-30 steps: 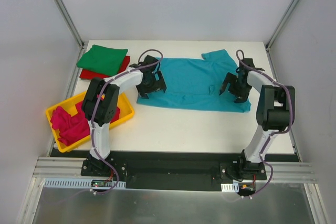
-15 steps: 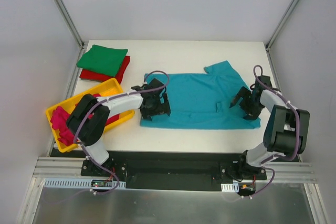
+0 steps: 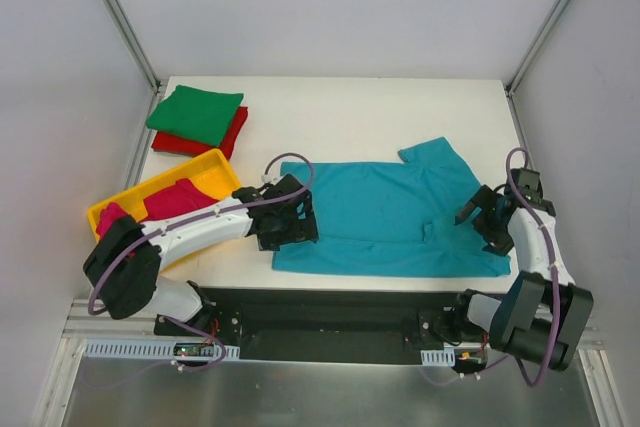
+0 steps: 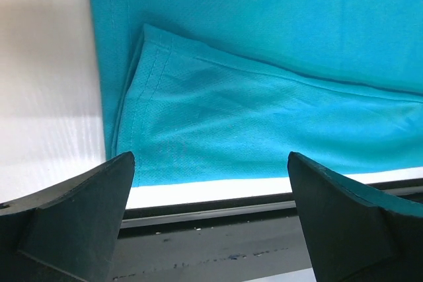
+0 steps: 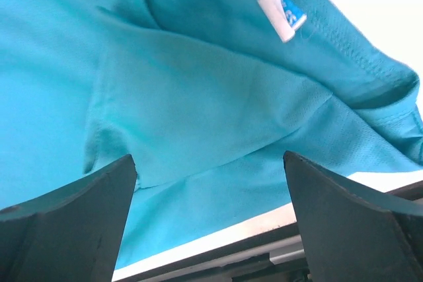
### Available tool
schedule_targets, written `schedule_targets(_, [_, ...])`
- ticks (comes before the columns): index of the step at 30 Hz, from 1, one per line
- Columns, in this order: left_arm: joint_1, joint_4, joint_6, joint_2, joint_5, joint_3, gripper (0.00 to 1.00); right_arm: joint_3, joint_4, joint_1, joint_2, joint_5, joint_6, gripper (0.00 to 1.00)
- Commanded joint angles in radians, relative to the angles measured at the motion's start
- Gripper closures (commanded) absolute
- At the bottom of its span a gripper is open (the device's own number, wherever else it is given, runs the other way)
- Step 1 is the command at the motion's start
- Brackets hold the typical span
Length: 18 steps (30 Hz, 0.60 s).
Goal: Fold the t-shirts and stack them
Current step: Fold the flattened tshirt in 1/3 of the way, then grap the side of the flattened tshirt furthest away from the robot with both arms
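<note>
The teal-blue t-shirt [image 3: 385, 217] lies spread flat along the table's near edge, with a sleeve at the back right. My left gripper [image 3: 287, 227] is over its left end, open and empty. In the left wrist view [image 4: 210, 176] the jaws stand wide apart above a folded-over hem corner [image 4: 198, 123]. My right gripper [image 3: 487, 219] is over the shirt's right end, open and empty [image 5: 210, 170], above the cloth near a white-blue label [image 5: 283, 11]. A folded green t-shirt [image 3: 197, 111] lies on a folded red one [image 3: 236, 133] at the back left. Magenta-pink t-shirts [image 3: 172, 201] lie in the tray.
The yellow plastic tray [image 3: 216, 168] stands at the left, close to my left arm. The table's near edge and a black rail [image 4: 218, 209] run just below the teal shirt. Frame posts stand at the back corners.
The teal shirt has slid toward the near edge of the table, and both grippers have moved nearer with it. The stack and tray have not moved.
</note>
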Motion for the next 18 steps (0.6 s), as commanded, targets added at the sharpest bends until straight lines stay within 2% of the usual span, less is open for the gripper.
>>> schedule_targets(1, [-0.005, -0.055, 0.103, -0.083, -0.136, 0.09, 0.01, 0.099, -0.041, -0.003, -0.113, -0.031, -0.079, 0.04])
schedule_targets(4, [0.045, -0.066, 0.189, -0.065, -0.199, 0.185, 0.01, 0.159, 0.008, 0.036, -0.142, -0.071, -0.131, 0.04])
schedule_targets(7, [0.169, -0.069, 0.272, 0.011, -0.169, 0.301, 0.01, 0.242, 0.032, 0.106, -0.092, -0.07, -0.148, 0.04])
schedule_targets(10, [0.28, -0.072, 0.338, 0.148, -0.196, 0.43, 0.01, 0.341, 0.092, 0.171, 0.021, -0.05, -0.156, 0.04])
schedule_targets(13, [0.346, -0.112, 0.391, 0.301, -0.172, 0.575, 0.01, 0.444, 0.17, 0.224, 0.158, 0.039, -0.2, 0.04])
schedule_targets(18, [0.394, -0.17, 0.419, 0.565, -0.19, 0.814, 0.13, 0.651, 0.27, 0.234, 0.428, 0.082, -0.194, 0.04])
